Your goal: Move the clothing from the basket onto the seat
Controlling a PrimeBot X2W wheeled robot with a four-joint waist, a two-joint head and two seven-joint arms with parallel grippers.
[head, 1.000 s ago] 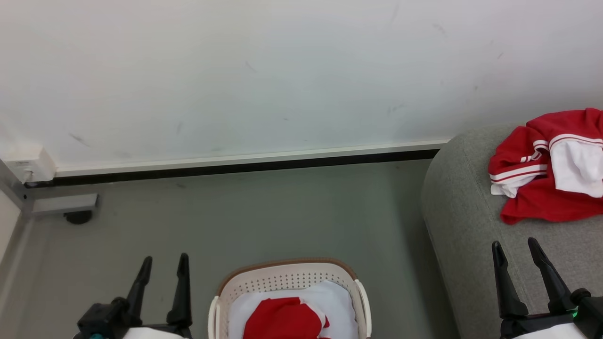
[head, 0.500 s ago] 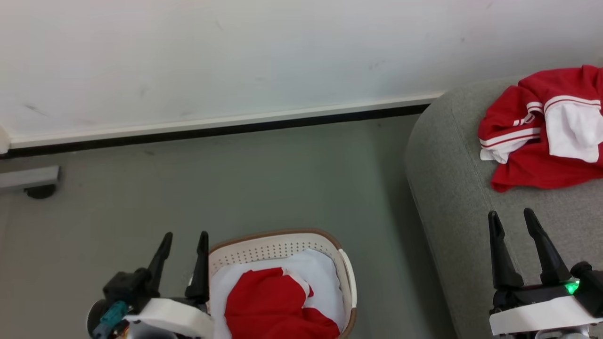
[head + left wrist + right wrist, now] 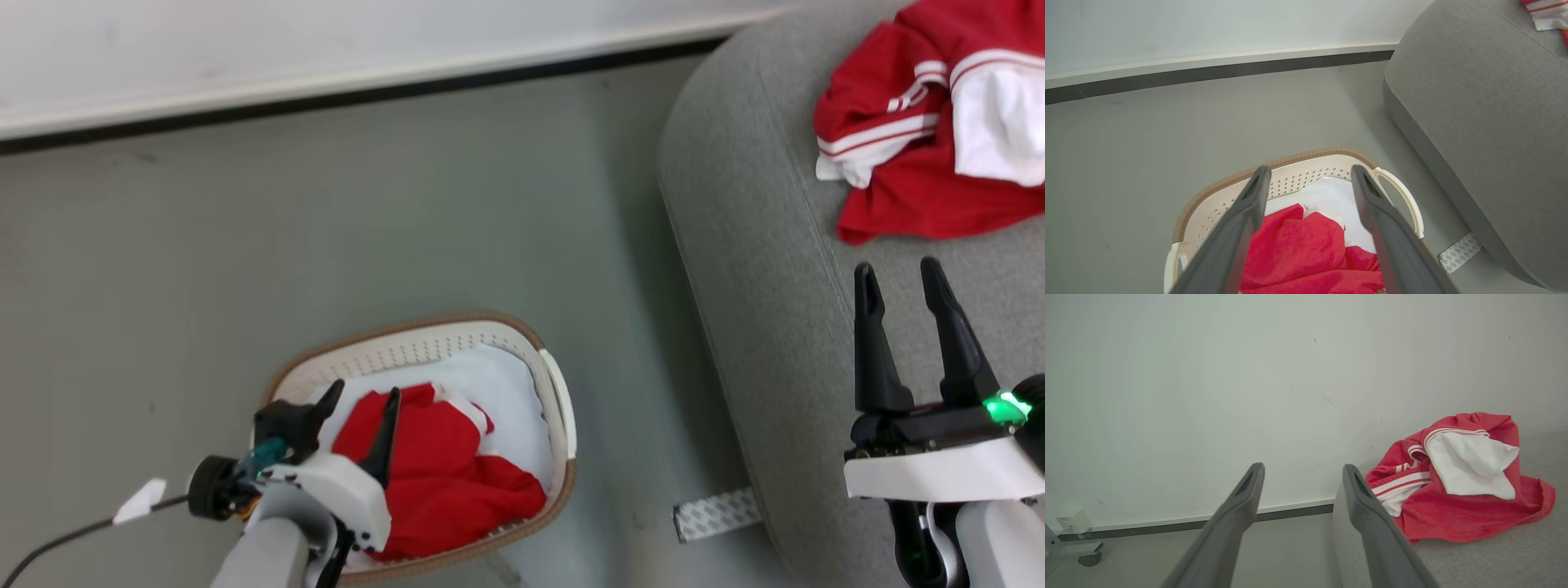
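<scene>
One crumpled red garment lies in the perforated oval basket

Basket mouth faces up, so access is from above, bounded by perforated walls and a side handle. Left end effector hangs over the mouth, fingers spread, with clothing in the gap below the tips. White cloth fills the far side.

Floor lane between basket and seat is passable. A flat tape strip lies at the seat's foot. The seat's rounded flank rises on the lane's right.

Right end effector, fingers spread, is over seat fabric. Garment lies just beyond its tips. Wall closes the far side.
</scene>
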